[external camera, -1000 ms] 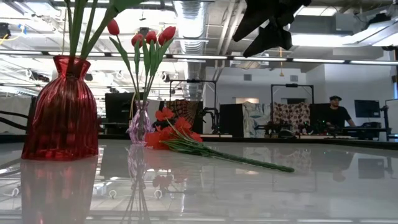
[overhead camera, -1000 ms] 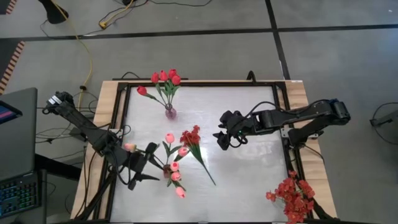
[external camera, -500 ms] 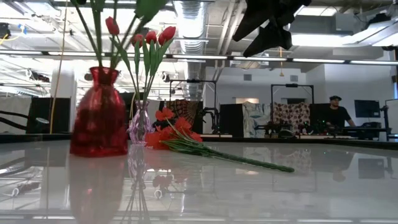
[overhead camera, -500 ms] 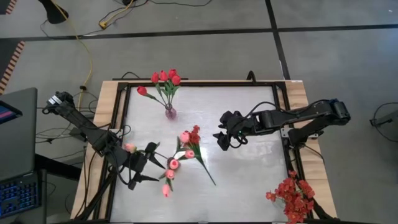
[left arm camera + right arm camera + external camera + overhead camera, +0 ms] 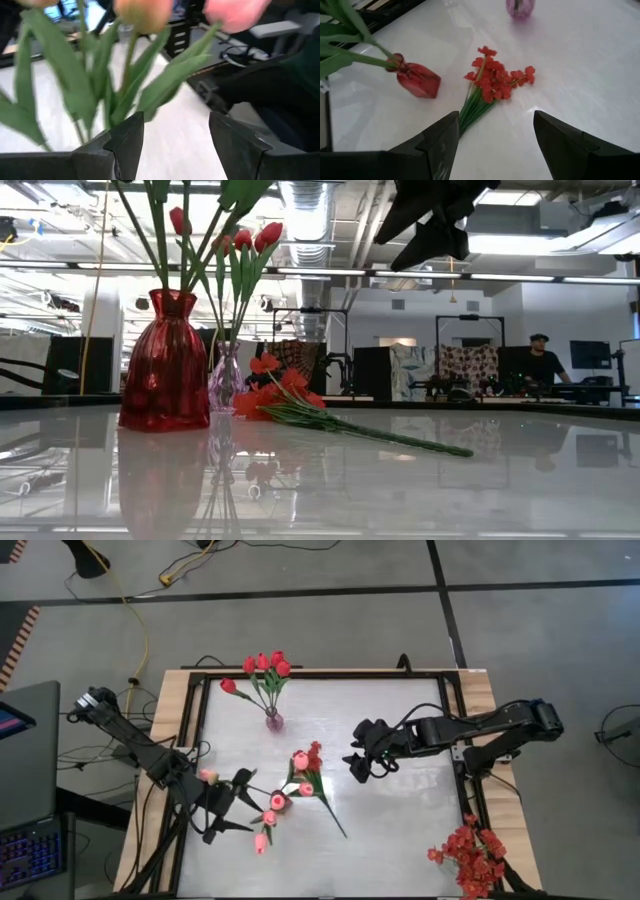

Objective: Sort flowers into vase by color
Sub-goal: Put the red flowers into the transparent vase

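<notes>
My left gripper (image 5: pixel 243 802) open wider than 1 s ago, holding nothing; red vase (image 5: pixel 165 365) with pink tulips (image 5: pixel 270 817) slid toward center, upright. Red spray (image 5: pixel 312 762) lies at vase's 1 o'clock, unsorted. My right gripper (image 5: pixel 362 762) wide open, empty, hovering at spray's 3 o'clock.

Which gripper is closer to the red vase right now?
Left. The left gripper sits right beside the red vase; the right gripper hangs farther off across the table.
</notes>
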